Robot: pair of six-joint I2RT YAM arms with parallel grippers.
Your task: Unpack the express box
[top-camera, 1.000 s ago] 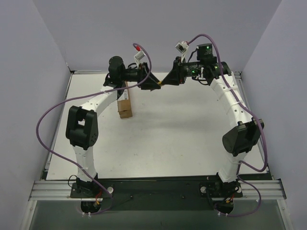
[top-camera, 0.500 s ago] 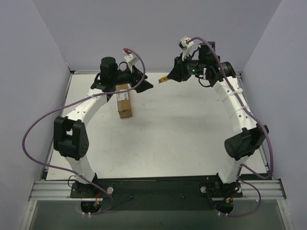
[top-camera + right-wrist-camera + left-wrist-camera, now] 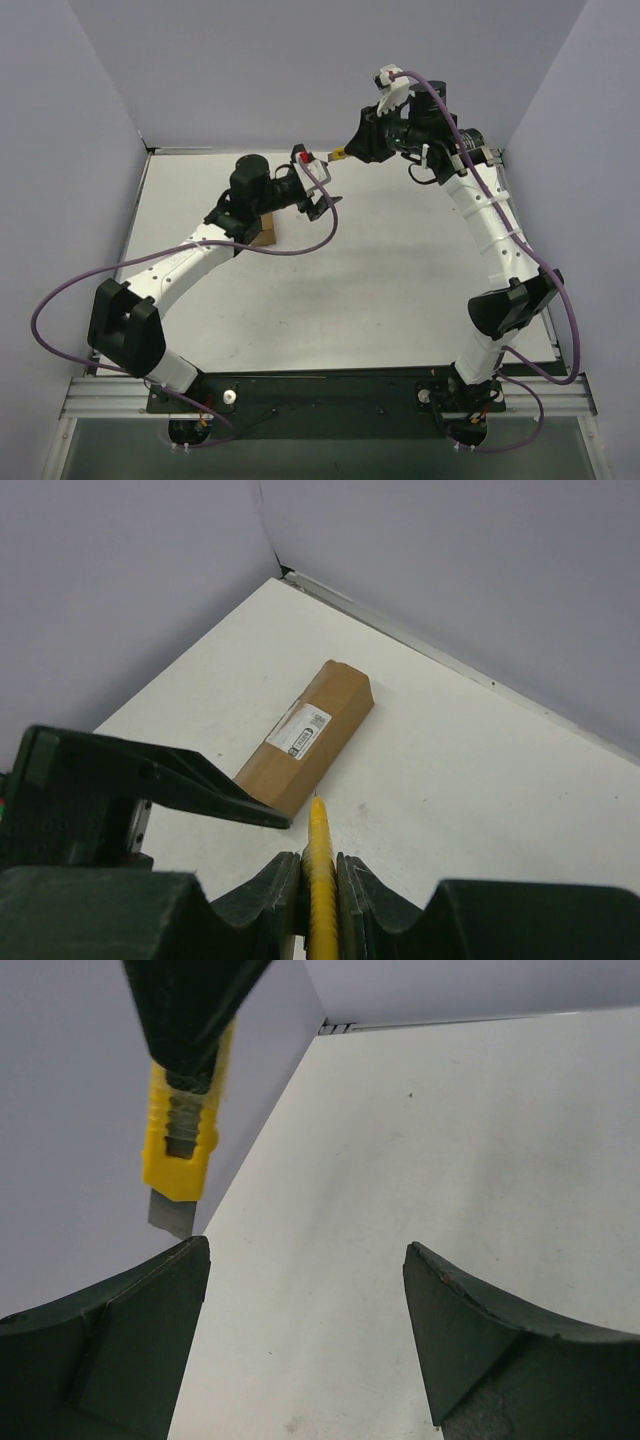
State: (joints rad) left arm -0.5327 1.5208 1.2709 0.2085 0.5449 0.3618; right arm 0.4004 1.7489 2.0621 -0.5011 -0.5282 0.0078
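Observation:
The express box (image 3: 305, 735), a brown carton with a white label on top, lies flat on the white table near the back left. In the top view only a corner of the box (image 3: 267, 229) shows under my left arm. My right gripper (image 3: 318, 868) is shut on the yellow utility knife (image 3: 320, 880) and holds it in the air (image 3: 340, 155), blade end pointing towards the box. My left gripper (image 3: 320, 197) is open and empty, just below and left of the knife's tip. In the left wrist view the knife (image 3: 183, 1125) hangs above my open fingers (image 3: 120, 1330).
Grey walls close the back and both sides of the table (image 3: 400, 260). My left arm's purple cable (image 3: 300, 245) loops over the table beside the box. The table's back edge rail (image 3: 420, 645) runs behind the box.
My left gripper has turned almost on the spot, and is now open just below and left of the knife's tip. My right gripper has lifted slightly with the knife.

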